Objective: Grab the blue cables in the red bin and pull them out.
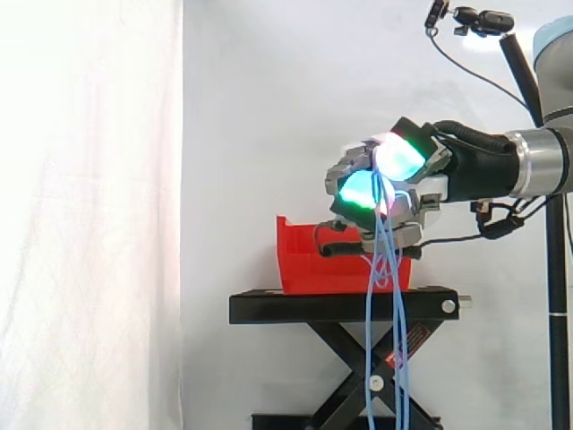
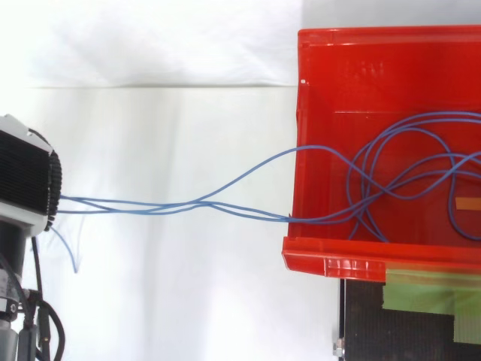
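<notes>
The red bin (image 1: 304, 264) stands on the black stand (image 1: 340, 306). My hand (image 1: 421, 179) hovers out beside the bin, its fingers curled and its pads glowing green and cyan. Blue cables (image 1: 370, 269) come out between those fingers and hang down past the bin and the stand. From above, the blue cables (image 2: 199, 202) loop inside the red bin (image 2: 338, 75), cross its left wall and stretch level to my hand (image 2: 26, 177) at the left edge. A loose cable end droops just beside the hand.
A white curtain hangs at the left. The stand's scissor legs (image 1: 358, 367) sit under its black top. A camera mount (image 1: 474, 20) and a pole (image 1: 560, 313) stand at the right. A small orange tag (image 2: 466, 203) lies in the bin, and green tape (image 2: 428, 289) marks the stand.
</notes>
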Motion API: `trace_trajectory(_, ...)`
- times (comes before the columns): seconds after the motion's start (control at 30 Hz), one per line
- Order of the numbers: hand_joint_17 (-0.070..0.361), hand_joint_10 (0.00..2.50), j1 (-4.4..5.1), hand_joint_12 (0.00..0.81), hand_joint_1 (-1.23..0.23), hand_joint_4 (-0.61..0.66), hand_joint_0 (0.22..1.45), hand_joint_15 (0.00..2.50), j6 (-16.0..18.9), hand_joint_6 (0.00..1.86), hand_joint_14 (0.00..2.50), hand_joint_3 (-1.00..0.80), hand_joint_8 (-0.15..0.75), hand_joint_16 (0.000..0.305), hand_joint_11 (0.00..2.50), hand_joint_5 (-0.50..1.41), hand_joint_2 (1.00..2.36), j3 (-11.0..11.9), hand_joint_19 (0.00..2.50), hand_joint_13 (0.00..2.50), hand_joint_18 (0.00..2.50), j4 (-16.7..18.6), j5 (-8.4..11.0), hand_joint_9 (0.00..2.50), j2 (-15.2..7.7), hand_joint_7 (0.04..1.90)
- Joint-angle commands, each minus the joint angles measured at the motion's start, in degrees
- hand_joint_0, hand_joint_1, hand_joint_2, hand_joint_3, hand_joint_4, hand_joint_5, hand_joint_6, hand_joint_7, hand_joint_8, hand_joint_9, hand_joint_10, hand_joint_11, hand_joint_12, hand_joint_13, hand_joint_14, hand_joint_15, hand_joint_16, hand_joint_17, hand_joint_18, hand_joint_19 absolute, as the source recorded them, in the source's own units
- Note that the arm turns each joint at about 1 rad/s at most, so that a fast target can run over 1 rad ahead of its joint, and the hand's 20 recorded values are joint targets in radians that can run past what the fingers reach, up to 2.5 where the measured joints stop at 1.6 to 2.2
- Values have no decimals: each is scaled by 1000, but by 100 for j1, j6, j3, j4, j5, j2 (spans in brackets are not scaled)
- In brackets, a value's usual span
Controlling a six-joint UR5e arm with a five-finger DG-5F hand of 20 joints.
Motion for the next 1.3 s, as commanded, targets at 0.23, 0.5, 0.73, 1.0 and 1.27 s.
trace_trajectory(0.23,92,18,64,306,-795,155,779,1293,1168,98,1573,-1000,231,41,1487,951,1000,-30,1674,1249,1321,-42,52,1309,0,855)
trace_trajectory(0.5,95,18,64,313,-765,168,758,1319,1133,62,1520,-1000,234,42,1490,951,1000,-21,1672,1254,1318,-42,25,1304,0,862)
trace_trajectory(0.73,99,20,64,318,-756,173,743,1307,1071,36,1503,-1000,246,44,1481,958,1000,-30,1659,1258,1313,-42,25,1305,9,874)
trace_trajectory(1.0,103,18,64,330,-783,173,719,1283,1045,49,1499,-1000,257,46,1476,989,1000,-30,1649,1267,1323,-42,17,1308,9,885)
trace_trajectory(1.27,110,18,64,330,-793,175,702,1294,1045,21,1462,-1000,260,49,1473,1004,1000,-21,1634,1276,1331,-42,17,1311,0,886)
